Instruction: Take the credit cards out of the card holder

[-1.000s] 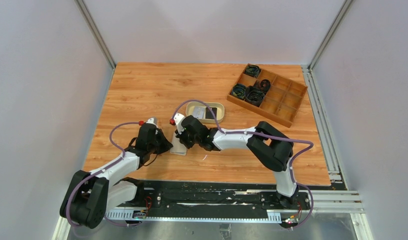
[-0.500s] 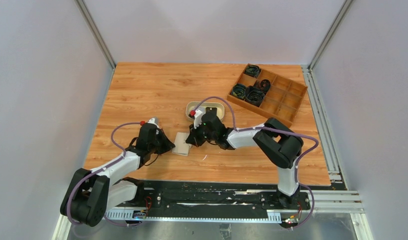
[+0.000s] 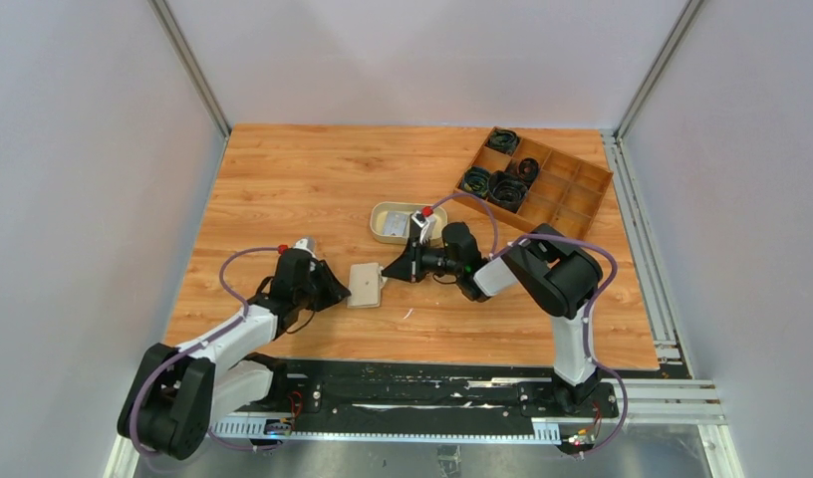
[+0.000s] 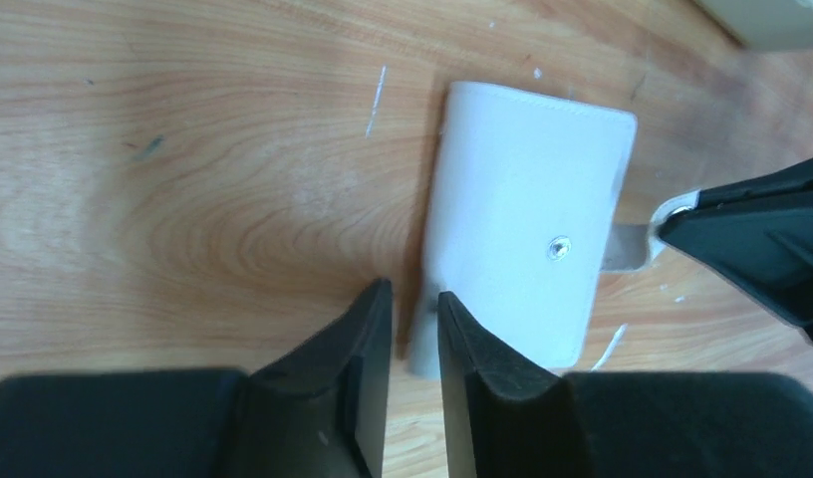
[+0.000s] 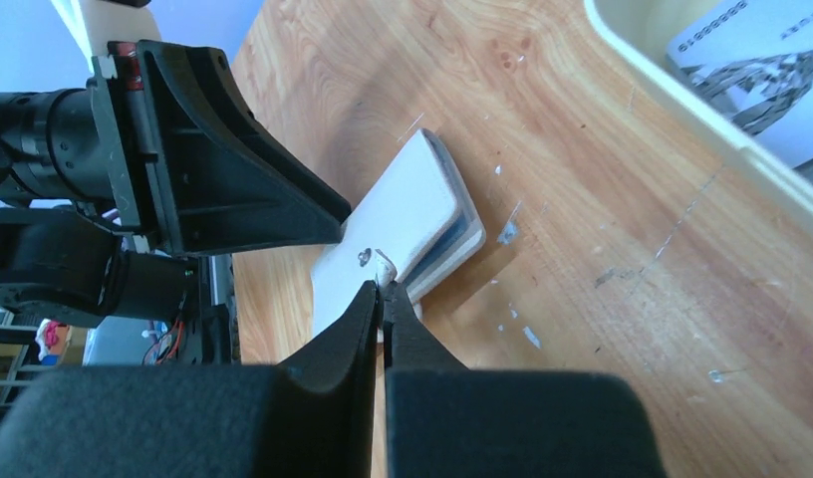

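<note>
The cream bifold card holder [image 3: 366, 284] lies closed on the wooden counter [image 3: 283, 179], left of the middle and toward the near edge. Both wrist views show the right fingers [image 5: 353, 329] pinched shut on its snap tab. The left wrist view shows the left fingers [image 4: 368, 329] narrowly apart at its edge. A pale blue card [image 3: 393, 228] lies in the beige oval dish [image 3: 376, 219].

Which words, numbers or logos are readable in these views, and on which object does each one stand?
No text can be read in any view.
Card in the oval dish: a row of small print above a diamond drawing, too blurred to read.
Card holder: only a metal snap, no lettering visible.
</note>
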`<state>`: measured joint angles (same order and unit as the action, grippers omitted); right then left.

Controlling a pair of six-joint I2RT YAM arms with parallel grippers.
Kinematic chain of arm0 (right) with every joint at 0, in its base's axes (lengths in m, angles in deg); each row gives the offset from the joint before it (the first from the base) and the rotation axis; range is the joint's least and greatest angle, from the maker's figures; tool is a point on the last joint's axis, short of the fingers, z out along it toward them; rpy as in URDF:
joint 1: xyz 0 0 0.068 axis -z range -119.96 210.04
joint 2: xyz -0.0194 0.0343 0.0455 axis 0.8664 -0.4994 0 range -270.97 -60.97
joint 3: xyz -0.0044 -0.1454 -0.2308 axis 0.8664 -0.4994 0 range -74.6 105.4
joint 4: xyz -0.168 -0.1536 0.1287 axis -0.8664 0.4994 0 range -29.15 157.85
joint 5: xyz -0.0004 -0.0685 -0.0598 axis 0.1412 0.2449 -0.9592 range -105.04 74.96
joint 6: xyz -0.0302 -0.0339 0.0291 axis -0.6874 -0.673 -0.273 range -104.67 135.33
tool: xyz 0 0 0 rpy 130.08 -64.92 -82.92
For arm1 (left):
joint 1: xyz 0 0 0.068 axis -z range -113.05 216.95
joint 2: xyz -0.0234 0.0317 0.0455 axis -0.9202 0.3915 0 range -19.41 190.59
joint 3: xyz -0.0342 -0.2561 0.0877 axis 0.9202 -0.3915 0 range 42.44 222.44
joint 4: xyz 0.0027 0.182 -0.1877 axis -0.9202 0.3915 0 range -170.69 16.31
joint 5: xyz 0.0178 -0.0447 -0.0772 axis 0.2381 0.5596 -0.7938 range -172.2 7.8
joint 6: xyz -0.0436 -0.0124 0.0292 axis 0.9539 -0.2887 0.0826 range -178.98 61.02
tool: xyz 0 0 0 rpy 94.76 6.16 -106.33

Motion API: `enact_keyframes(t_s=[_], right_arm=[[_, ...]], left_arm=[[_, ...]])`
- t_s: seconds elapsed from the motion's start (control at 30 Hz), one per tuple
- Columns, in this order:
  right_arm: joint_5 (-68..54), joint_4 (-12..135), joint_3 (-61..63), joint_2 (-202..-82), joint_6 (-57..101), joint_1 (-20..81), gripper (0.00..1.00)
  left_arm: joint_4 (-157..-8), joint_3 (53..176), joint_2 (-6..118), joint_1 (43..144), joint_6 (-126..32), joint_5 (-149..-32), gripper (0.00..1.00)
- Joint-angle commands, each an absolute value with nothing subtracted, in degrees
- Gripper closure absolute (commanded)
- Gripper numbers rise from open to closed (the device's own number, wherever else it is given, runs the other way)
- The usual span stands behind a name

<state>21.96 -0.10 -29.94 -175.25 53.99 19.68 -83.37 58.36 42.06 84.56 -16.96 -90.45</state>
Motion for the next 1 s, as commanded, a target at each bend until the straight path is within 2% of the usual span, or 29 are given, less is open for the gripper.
enact_keyframes(t_s=[0.0, 0.07, 0.1, 0.23, 0.33, 0.5, 0.97], right_arm=[[23.15, -1.90, -31.74, -173.87, 53.14, 20.40, 1.00], [22.65, -0.17, -32.61, -172.78, 51.78, 20.35, 1.00], [22.59, 0.34, -33.00, -172.32, 51.35, 20.33, 1.00], [22.79, 0.13, -33.47, -171.64, 51.34, 20.36, 1.00], [23.58, -0.96, -33.31, -171.44, 52.28, 20.32, 1.00], [24.97, -1.76, -32.62, -170.04, 54.20, 20.44, 1.00], [28.09, -7.50, -32.86, -169.33, 59.66, 21.59, 1.00]], left_arm=[[-73.87, 59.57, 37.75, 84.97, -18.88, -88.46, 0.57], [-70.42, 61.62, 33.35, 85.06, -19.44, -88.08, 0.41], [-69.07, 62.45, 31.34, 85.14, -19.63, -88.13, 0.37], [-68.91, 64.26, 25.69, 85.68, -19.83, -91.83, 0.31], [-70.97, 65.10, 27.45, 87.59, -20.97, -95.54, 0.30], [-75.21, 65.05, 32.03, 92.01, -21.72, -95.08, 0.30], [-79.50, 67.52, 40.70, 94.79, -24.21, -96.76, 0.31]])
